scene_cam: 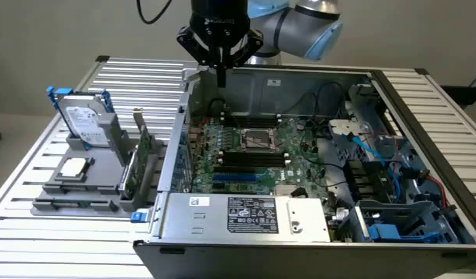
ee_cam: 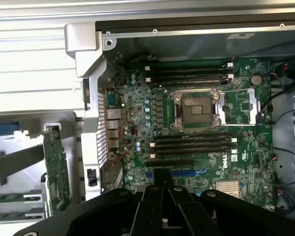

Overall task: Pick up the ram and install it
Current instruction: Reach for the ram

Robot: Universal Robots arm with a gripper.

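Observation:
The ram [scene_cam: 73, 203] is a narrow green stick lying flat in the front groove of a grey holder [scene_cam: 90, 174], on the exterior view's left. In the wrist view green strips [ee_cam: 5, 197] show at the holder's edge; I cannot tell whether they are the ram. My gripper [scene_cam: 221, 80] hangs high over the back left corner of the open computer case [scene_cam: 222, 218], far from the ram. Its fingers [ee_cam: 157, 196] are pressed together with nothing between them. Below lies the motherboard [scene_cam: 300, 151] with long black slots [ee_cam: 194, 143] on both sides of the processor socket [ee_cam: 194, 109].
The holder also carries an upright hard drive [scene_cam: 86, 125], a processor chip [scene_cam: 73, 167] and a wider green expansion card [scene_cam: 142, 165] standing on edge. Cables [scene_cam: 362, 145], a power supply [scene_cam: 249, 215] and drive bays [scene_cam: 400, 224] crowd the case. The case's metal wall [ee_cam: 91, 118] separates holder and board.

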